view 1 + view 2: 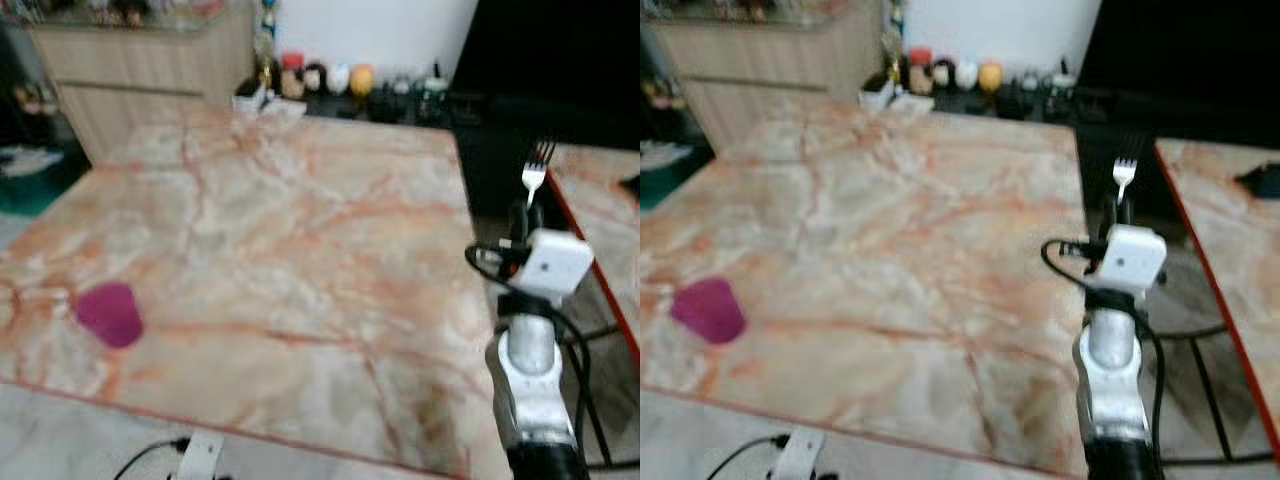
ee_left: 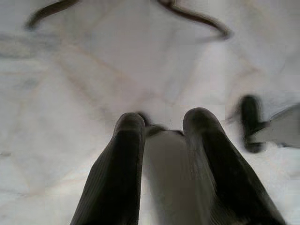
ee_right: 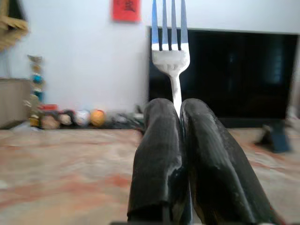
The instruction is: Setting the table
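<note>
1. My right claw (image 3: 177, 110) is pinched shut on the fork (image 3: 170, 51), gripping its neck; the tines stand straight up above my fingertips.
2. In the head views my right arm sits just off the table's right edge, and the fork (image 1: 535, 172) rises over the dark gap beside that edge.
3. The table (image 1: 300, 230) is a broad marble top with a thin red rim. Most of its surface lies open between me and the far side.
4. A magenta cup (image 1: 110, 314) stands near the front left corner, well apart from the fork.
5. Small figurines and balls are lined up beyond the far edge.
6. A second marble top (image 1: 600, 210) lies to the right, across the gap.
7. My left claw (image 2: 161, 129) points down at pale floor, fingers narrowly apart, with a blurred grey shape between them that I cannot make out.
</note>
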Motion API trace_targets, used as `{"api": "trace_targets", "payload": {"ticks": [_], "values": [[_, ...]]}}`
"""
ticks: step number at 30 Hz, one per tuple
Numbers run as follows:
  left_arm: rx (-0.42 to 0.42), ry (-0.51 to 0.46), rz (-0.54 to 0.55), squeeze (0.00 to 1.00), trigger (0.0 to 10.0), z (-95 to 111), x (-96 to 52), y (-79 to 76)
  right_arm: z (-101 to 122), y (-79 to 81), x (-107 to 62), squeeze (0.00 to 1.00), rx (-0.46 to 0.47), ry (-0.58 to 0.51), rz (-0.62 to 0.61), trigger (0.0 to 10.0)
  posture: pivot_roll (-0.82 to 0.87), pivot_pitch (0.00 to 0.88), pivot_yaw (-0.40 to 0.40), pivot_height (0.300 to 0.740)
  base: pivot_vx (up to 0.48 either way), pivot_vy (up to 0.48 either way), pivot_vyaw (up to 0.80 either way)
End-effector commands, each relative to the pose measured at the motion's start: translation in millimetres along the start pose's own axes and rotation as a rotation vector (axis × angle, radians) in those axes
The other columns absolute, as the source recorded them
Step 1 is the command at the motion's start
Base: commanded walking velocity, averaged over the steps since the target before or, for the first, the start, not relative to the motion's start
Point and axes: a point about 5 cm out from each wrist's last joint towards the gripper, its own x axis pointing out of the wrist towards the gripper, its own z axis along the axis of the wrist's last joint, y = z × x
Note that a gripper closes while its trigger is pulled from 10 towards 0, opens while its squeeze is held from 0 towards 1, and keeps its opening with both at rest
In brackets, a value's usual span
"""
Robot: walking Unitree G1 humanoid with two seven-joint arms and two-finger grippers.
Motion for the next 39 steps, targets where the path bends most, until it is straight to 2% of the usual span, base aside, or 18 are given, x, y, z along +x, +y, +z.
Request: {"api": "trace_targets", "payload": {"ticks": [1,8,26,39], "values": [[-0.012,0.008,-0.011,0.00,10.0,-3.0,0.0,-3.1,2.9,-2.4,3.3,0.00,0.004,-0.010,-0.013,10.0,0.01,0.000,-0.030,0.740,0.000,-0.394,0.00],[-0.017,0.005,-0.015,0.00,10.0,-2.8,-0.1,-3.3,3.1,-1.8,4.3,0.00,0.004,-0.011,-0.011,10.0,0.01,0.000,-0.031,0.740,0.000,-0.414,0.00],[-0.018,0.005,-0.024,0.00,10.0,-4.1,-0.2,-4.6,2.7,0.3,5.6,0.00,0.007,-0.011,-0.002,10.0,0.01,0.000,-0.032,0.740,-0.285,-0.385,0.00],[0.012,0.017,-0.002,0.00,10.0,-3.9,-0.2,-2.5,2.8,-0.8,5.4,0.00,0.002,-0.010,-0.004,10.0,0.00,0.000,-0.031,0.740,0.000,-0.208,0.00]]}}
